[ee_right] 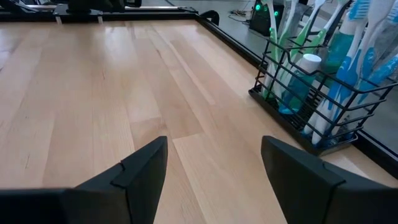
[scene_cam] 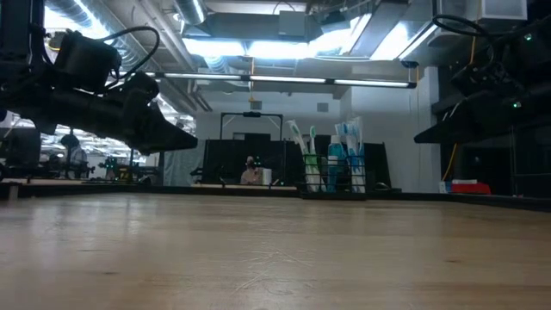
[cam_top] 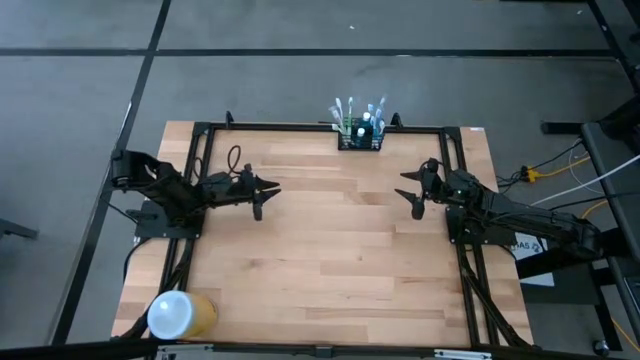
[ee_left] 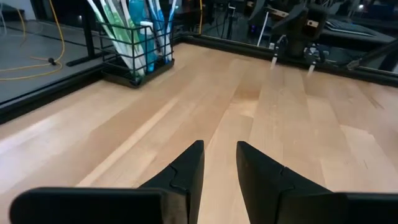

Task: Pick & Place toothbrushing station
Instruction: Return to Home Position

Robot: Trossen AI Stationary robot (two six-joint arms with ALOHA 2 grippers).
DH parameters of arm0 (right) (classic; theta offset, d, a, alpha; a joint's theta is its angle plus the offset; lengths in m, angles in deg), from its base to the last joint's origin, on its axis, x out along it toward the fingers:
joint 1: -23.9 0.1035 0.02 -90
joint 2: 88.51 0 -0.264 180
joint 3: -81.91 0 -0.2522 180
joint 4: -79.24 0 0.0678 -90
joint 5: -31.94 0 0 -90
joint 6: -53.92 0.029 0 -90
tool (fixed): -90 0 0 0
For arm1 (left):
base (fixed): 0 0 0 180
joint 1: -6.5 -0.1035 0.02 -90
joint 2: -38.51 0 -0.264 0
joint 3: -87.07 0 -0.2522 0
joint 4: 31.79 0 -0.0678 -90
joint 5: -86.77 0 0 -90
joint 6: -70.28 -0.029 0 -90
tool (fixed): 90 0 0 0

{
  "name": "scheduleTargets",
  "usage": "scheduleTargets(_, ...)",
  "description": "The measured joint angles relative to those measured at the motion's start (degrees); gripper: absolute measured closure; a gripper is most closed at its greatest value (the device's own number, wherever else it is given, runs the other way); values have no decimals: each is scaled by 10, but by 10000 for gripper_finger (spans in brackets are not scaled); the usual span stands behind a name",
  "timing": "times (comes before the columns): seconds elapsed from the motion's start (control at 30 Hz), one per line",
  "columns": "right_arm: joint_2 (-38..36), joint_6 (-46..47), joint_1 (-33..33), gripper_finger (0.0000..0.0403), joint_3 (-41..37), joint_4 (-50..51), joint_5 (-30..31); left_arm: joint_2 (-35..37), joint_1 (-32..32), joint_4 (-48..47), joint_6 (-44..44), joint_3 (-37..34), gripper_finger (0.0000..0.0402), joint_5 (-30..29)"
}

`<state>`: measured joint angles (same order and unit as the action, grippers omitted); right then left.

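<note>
The toothbrushing station (cam_top: pixel 360 130), a small black wire rack full of toothbrushes and tubes, stands with its base on the wood at the middle of the table's far edge, also in the low view (scene_cam: pixel 331 165). My left gripper (cam_top: pixel 258 196) hovers left of the table's middle, open by a narrow gap (ee_left: pixel 219 146), with nothing between its fingers. My right gripper (cam_top: pixel 412 193) hovers right of the middle, open wide (ee_right: pixel 214 142), also holding nothing. Both point inward and stand nearer than the station (ee_left: pixel 137 50) (ee_right: pixel 317 81).
A yellow cylinder with a white top (cam_top: pixel 178 315) lies at the table's near left corner. A black frame rail (cam_top: pixel 290 127) runs round the tabletop. Bare wood (cam_top: pixel 335 230) lies between the two grippers. Cables (cam_top: pixel 545 175) trail off the right side.
</note>
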<state>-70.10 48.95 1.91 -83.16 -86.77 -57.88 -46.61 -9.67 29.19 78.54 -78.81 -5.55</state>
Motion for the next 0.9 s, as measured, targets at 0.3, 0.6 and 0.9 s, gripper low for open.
scheduleTargets(0.3,0,0,0,140,0,0,0,135,-47,-145,-207,0,313,-13)
scheduleTargets(0.6,0,0,0,140,0,0,0,383,9,-273,-262,1,313,-153)
scheduleTargets(0.9,0,0,0,140,0,0,0,574,98,-375,-346,1,313,-30)
